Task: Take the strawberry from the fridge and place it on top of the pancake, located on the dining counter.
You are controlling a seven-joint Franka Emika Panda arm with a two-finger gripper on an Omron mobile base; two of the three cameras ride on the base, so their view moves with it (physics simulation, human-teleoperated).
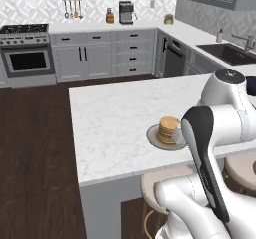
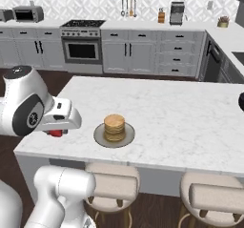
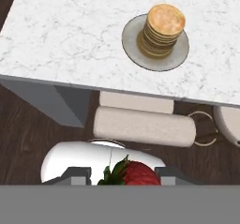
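My gripper [image 3: 123,174] is shut on the strawberry [image 3: 133,174], a red fruit with green leaves held between the dark fingertips [image 3: 75,174]. In the right base view the gripper [image 2: 56,131] hangs over the left front edge of the dining counter [image 2: 181,112], with the red strawberry [image 2: 56,133] peeking out below the hand. The pancake [image 3: 163,28] is a tan stack on a round grey plate [image 3: 133,49], apart from the gripper. It also stands near the counter's front edge as pancake [image 2: 114,125] and pancake [image 1: 169,128]. The fridge is out of view.
Round beige stools [image 2: 112,184] [image 2: 217,193] stand under the counter's front edge, one stool [image 3: 143,124] below the hand. My own arm [image 1: 205,148] crosses in front of the plate [image 1: 152,135]. A stove [image 2: 82,46], grey cabinets and a sink [image 1: 227,53] line the far walls.
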